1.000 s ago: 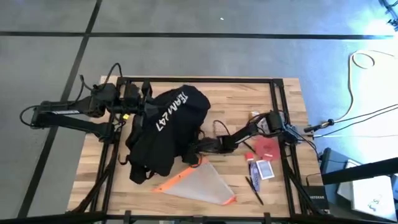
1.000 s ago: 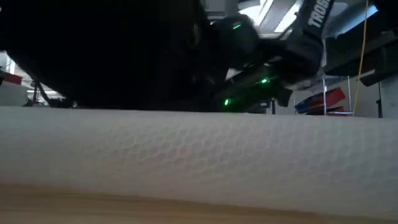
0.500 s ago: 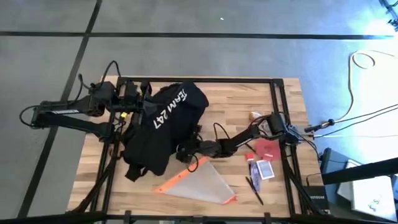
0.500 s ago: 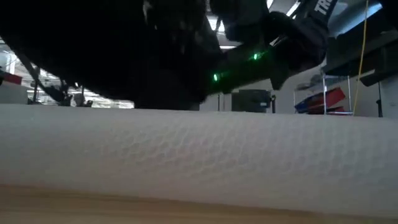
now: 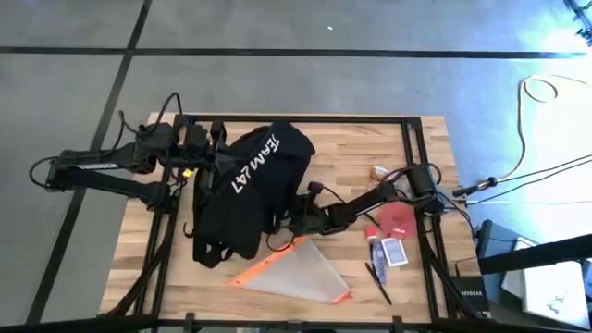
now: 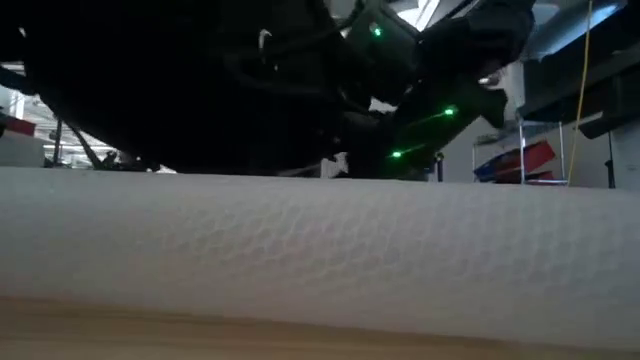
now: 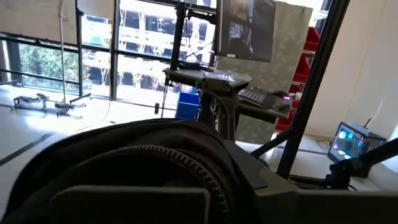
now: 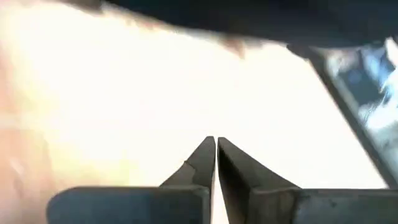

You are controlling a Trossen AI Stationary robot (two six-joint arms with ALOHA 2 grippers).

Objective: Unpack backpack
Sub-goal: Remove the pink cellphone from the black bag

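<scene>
We see the large black soft fabric backpack with white lettering slumped on the wooden slatted bench; our left tool is at its upper edge, bunched black fabric filling the view just ahead of it, though we cannot tell how its fingers stand; our right tool reaches in low at the bag's opposite, lower edge, its two dark fingers pressed together on nothing visible; just beside that tool lies a translucent triangular pouch with orange trim; behind it, near the arm's base, sit a red flat piece and a small blue-and-white card.
</scene>
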